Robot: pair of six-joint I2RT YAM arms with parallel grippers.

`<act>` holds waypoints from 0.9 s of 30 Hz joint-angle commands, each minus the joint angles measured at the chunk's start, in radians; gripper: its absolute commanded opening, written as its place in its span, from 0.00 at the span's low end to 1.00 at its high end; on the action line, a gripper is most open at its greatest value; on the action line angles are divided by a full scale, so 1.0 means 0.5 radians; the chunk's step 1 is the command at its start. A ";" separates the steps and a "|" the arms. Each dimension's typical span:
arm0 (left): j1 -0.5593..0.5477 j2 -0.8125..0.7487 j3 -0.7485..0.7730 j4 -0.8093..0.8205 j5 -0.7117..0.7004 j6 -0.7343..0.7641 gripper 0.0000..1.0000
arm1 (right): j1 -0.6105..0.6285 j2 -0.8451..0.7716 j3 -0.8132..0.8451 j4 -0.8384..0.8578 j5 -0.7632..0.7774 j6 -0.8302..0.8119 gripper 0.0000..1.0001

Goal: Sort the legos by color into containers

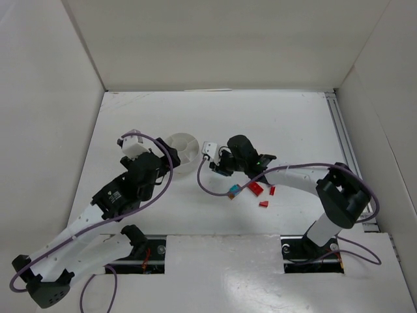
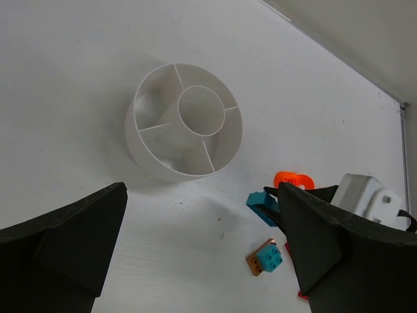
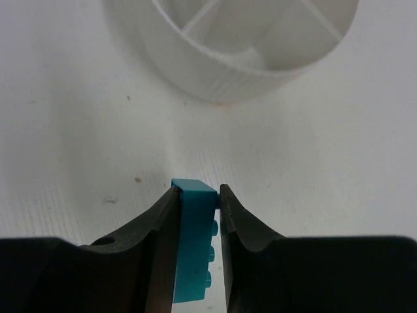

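Right gripper (image 3: 195, 193) pinches a teal brick (image 3: 193, 261) just right of the dish (image 3: 215, 75); left gripper (image 2: 201, 192) hangs wide open, empty.

The white round dish (image 1: 186, 167) sits upright, with four wedge compartments ringed round a central hub. Just short of its wall, a teal brick (image 3: 193, 251) is pinched on edge in the right gripper (image 3: 197, 191), studs turned toward one finger. An orange ring piece (image 2: 293, 178) lies flat close by. Farther from the dish, off to its right, there's a teal-on-brown stack (image 2: 266, 256), studs up. Beyond that, three small red bricks (image 1: 255, 189) lie loosely scattered.
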 commanded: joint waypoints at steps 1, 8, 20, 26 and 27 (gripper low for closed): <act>-0.003 -0.081 0.009 -0.039 -0.013 -0.076 1.00 | -0.003 -0.111 0.118 0.338 -0.346 -0.203 0.03; -0.003 -0.127 0.054 -0.156 -0.013 -0.211 1.00 | -0.003 0.024 0.473 0.615 -0.616 -0.204 0.03; 0.016 -0.029 0.024 -0.282 -0.013 -0.376 1.00 | -0.003 0.471 0.771 1.370 -0.792 0.284 0.03; 0.215 0.079 -0.013 -0.239 0.136 -0.318 1.00 | -0.003 0.634 0.888 1.499 -0.791 0.358 0.05; 0.273 0.109 -0.013 -0.202 0.195 -0.279 1.00 | -0.003 0.683 0.930 1.499 -0.825 0.376 0.05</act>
